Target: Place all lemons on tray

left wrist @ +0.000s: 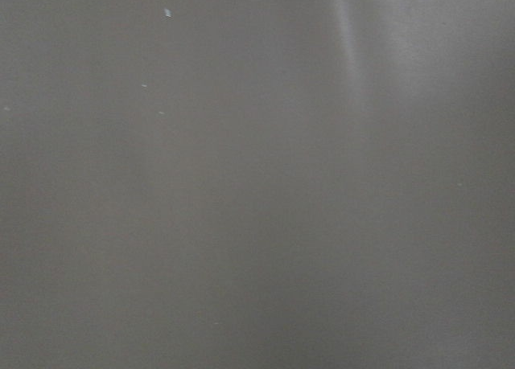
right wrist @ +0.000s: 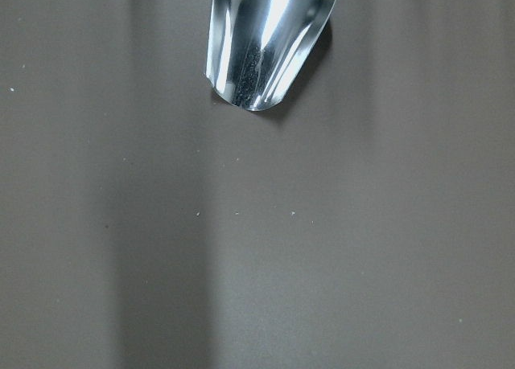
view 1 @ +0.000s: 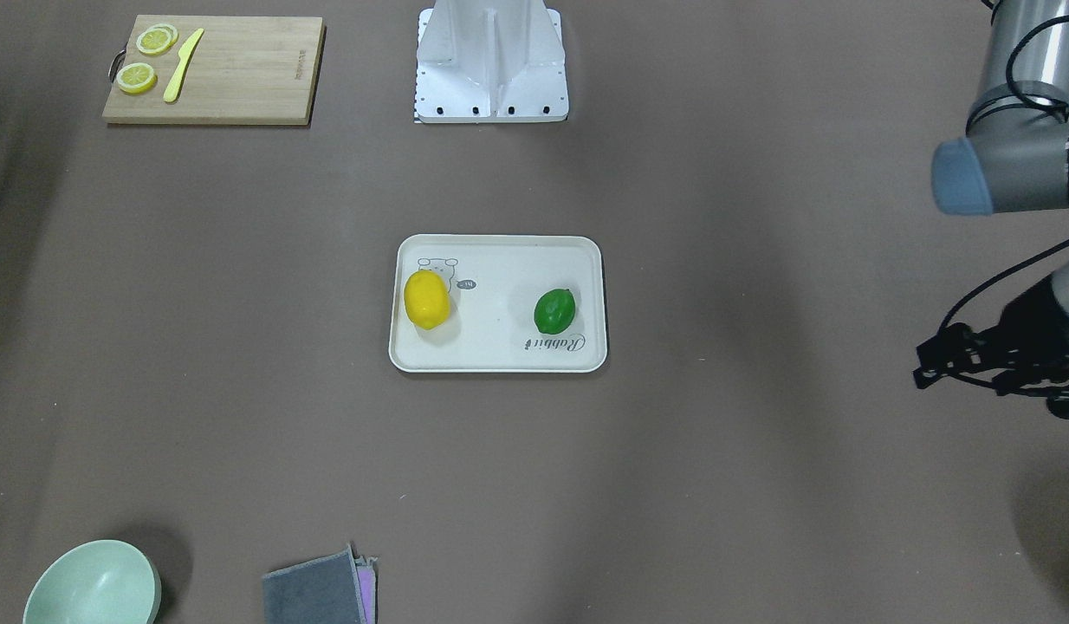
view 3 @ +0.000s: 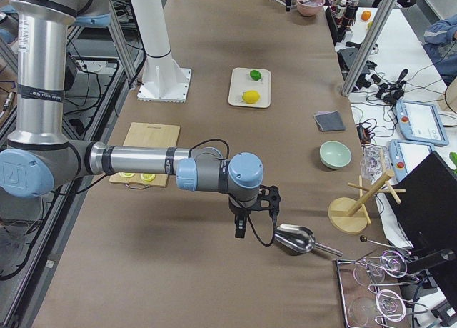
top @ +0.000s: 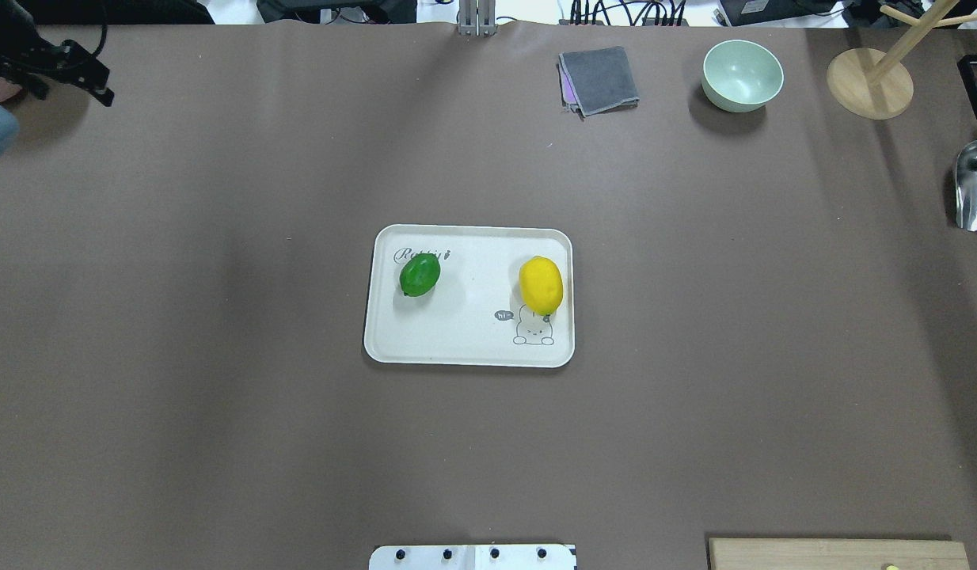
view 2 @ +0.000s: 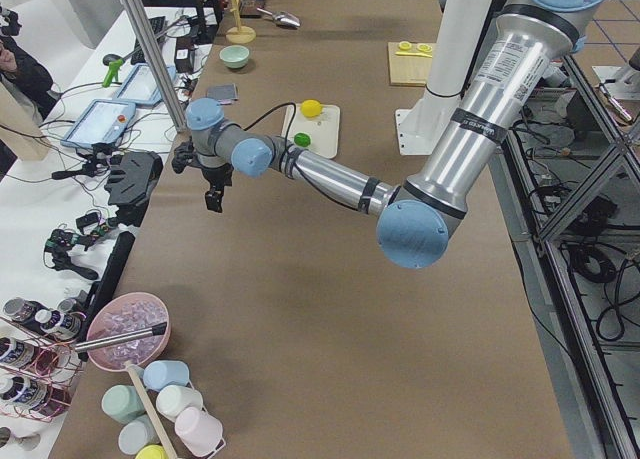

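The cream-white tray lies at the table's middle and also shows in the overhead view. The bright yellow lemon rests on it beside the bear drawing. The smaller green lemon rests on it by the "Rabbit" script. My left gripper hangs far off at the table's end, empty; its jaws stand wide open. My right gripper shows only in the exterior right view, over bare table near a metal scoop; it is wide open.
A wooden cutting board with lemon slices and a yellow knife lies near the robot base. A green bowl, a folded grey cloth and a wooden rack stand along the far edge.
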Robot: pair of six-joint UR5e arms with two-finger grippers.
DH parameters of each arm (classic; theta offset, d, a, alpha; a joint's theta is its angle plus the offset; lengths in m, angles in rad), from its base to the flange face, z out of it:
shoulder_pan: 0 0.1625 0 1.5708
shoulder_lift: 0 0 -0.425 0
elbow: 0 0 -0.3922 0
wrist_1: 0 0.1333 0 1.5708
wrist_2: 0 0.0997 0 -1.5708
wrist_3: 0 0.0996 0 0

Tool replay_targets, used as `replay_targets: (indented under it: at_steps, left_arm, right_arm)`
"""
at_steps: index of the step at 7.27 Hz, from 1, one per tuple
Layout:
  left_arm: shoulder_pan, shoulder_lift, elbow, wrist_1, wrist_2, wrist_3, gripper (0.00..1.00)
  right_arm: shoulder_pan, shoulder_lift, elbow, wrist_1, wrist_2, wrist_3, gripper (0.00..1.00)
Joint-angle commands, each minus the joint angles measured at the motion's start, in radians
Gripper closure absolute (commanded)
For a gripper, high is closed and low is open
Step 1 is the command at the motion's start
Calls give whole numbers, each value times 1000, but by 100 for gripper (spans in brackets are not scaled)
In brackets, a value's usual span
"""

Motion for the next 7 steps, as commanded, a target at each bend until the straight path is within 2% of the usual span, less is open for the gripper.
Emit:
replay_targets:
  at_steps: [1,2,3,4,5,7]
  left_arm:
    - [-69,134,-22,34,69,212,1]
    - [-97,210,-89,44,69,237,1]
    - [-138,366,-184,39,72,328,1]
    - [-181,442,-221,40,64,373,1]
    - [-231,458,-219,45,57,415,1]
    - [-264,461,-211,61,-23,441,1]
  right_arm:
    - [0,-1,-1,5,0,0,0]
    - [0,-3,1,5,0,0,0]
    - [0,-3,2,7,-3,-1,0]
    - [0,-3,4,7,-3,-2,0]
    - [0,-3,5,7,-6,0,0]
    - [0,-1,5,8,-8,0,0]
